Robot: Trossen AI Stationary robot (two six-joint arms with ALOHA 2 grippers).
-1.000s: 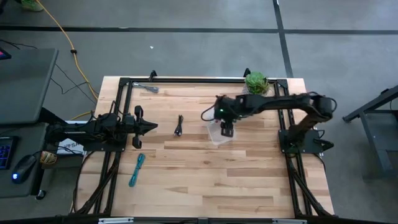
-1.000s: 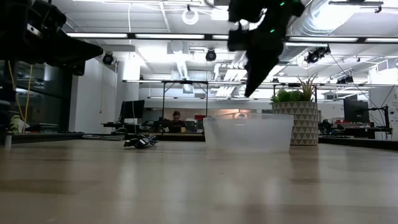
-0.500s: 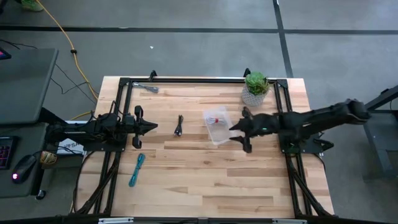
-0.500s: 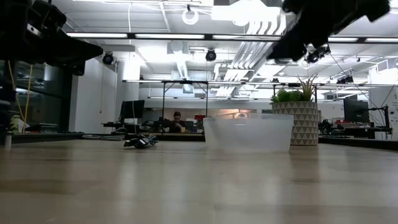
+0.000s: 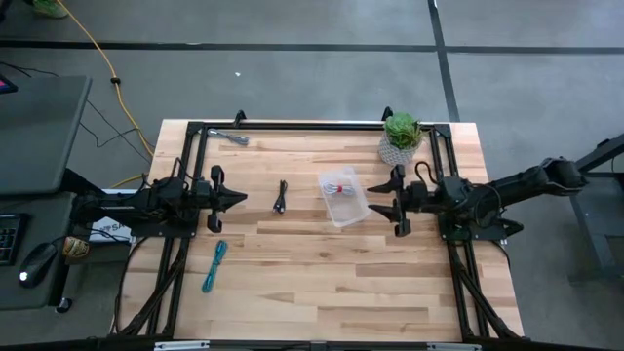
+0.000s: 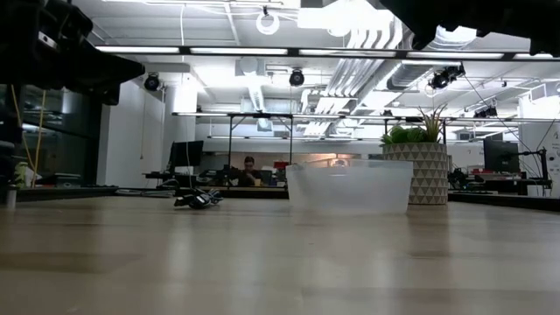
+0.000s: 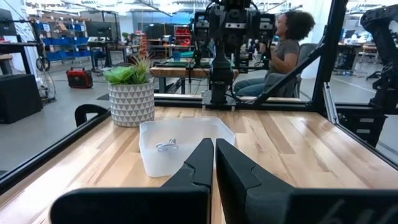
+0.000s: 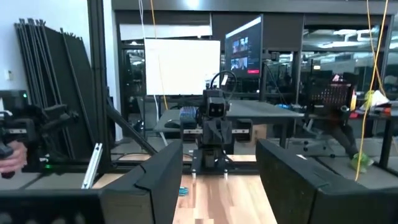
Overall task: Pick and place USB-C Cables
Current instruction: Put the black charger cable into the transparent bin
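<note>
The left gripper [image 5: 237, 198] is parked near the left edge of the table [image 5: 322, 292], above the surface, pointing toward the table centre. Its two fingers [image 7: 202, 163] are pressed together with nothing between them.

A teal-blue cable [image 5: 214, 265] lies on the wood in front of the left arm, toward the front-left part of the table, well apart from the other items. A silvery grey cable [image 5: 232, 137] lies near the rear-left corner, just inside the black frame rail [image 5: 292, 124]. A black cable [image 5: 281, 197] lies on the bare wood between the left gripper and the clear tub [image 5: 344, 196], touching neither.

The clear tub stands right of centre. A red-and-white cable [image 5: 338, 187] lies inside it, in its rear half. In the left wrist view a small pale coil [image 7: 166, 146] shows on the tub floor; this is probably the same cable, though the view does not show its colour clearly.

A potted plant [image 5: 401, 136] in a patterned pot stands behind and to the right of the tub, near the rear-right corner.

The right gripper [image 5: 394, 199] is just to the right of the tub, clear of its rim, pointing toward the table centre. Its fingers [image 8: 163, 178] stand wide apart and hold nothing.

In the left wrist view a seated person [image 7: 287, 43] is visible in the room beyond the table.
</note>
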